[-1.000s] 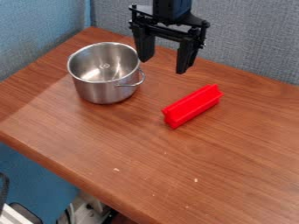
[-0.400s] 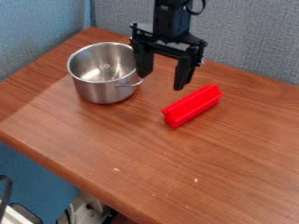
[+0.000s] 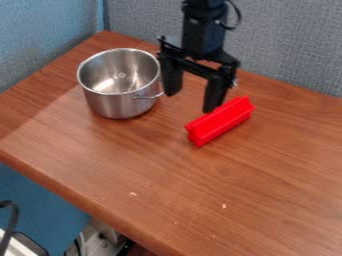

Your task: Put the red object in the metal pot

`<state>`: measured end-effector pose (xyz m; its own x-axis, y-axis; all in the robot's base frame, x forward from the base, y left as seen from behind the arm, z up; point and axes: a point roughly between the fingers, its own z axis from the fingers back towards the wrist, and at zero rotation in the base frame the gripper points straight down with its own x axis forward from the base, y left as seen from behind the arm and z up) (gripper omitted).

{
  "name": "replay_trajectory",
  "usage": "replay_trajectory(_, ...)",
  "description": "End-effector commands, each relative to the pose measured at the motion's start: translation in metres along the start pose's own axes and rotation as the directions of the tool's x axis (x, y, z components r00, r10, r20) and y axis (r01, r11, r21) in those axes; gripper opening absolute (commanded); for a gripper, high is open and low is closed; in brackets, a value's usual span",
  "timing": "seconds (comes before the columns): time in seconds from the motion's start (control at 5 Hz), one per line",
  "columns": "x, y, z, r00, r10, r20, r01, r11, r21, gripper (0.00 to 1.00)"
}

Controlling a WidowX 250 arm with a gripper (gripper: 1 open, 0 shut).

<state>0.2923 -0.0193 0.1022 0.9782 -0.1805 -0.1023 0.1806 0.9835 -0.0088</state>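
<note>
The red object (image 3: 221,120), a long bright red block, lies flat on the wooden table (image 3: 120,160), angled from lower left to upper right. The metal pot (image 3: 120,82) stands upright and empty to its left, small handle toward the block. My gripper (image 3: 191,95) points straight down between pot and block, just above the tabletop. Its two black fingers stand wide apart with nothing between them; the right finger (image 3: 210,98) hangs close to the block's upper left side, apart from it.
A blue fabric wall (image 3: 281,40) backs the table at the rear. The table's front edge (image 3: 80,205) runs diagonally, with a drop to the floor below it. Bare wood lies in front of the block.
The gripper has come down toward the table and shifted slightly right, closer to the red block, with a small roll of the wrist. Pot and block have not moved.
</note>
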Motion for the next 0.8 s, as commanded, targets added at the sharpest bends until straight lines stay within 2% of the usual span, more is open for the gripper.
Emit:
replay_trajectory(0.0,0.007,-0.013,0.002,0.984,-0.166,0.063,0.162,0.985,0.058,1.0)
replay_trajectory(0.2,0.019,-0.025,-0.008,0.965,-0.243,0.1,0.234,0.968,0.09,1.0)
replay_trajectory(0.6,0.036,-0.025,-0.029,0.946,-0.286,0.149,0.267,0.954,0.137,1.0)
